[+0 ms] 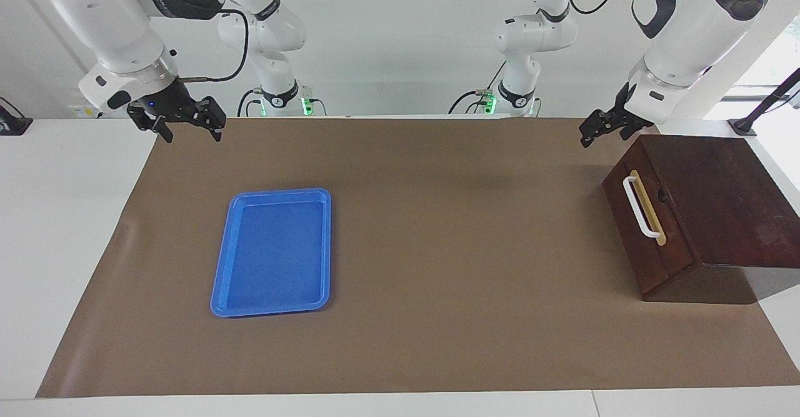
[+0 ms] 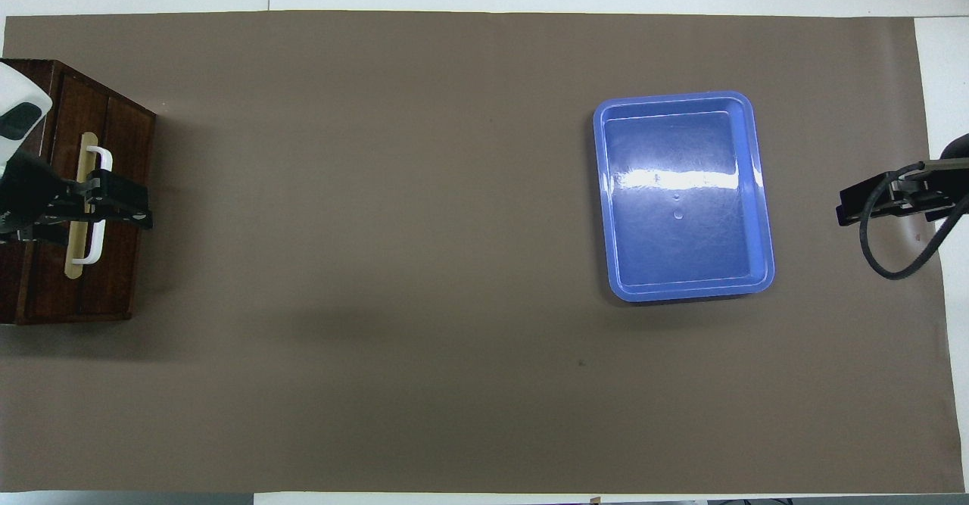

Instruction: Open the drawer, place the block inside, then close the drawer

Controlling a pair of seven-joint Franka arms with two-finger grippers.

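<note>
The drawer (image 1: 650, 251) of the dark wooden box is shut, and its white bar handle (image 1: 639, 206) is free. My left gripper (image 1: 598, 130) hangs open and empty in the air above the drawer's front, touching nothing. In the overhead view the left gripper (image 2: 125, 207) covers part of the handle (image 2: 99, 158). My right gripper (image 1: 191, 130) waits open and empty, raised over the middle of the mat's edge at the right arm's end; in the overhead view only the tip of the right gripper (image 2: 852, 208) shows. The block is out of view.
An empty blue tray (image 1: 220, 279) lies on the brown mat (image 1: 462, 267) toward the right arm's end, also seen as the blue tray (image 2: 764, 263) from above. The wooden box (image 1: 731, 198) stands at the left arm's end.
</note>
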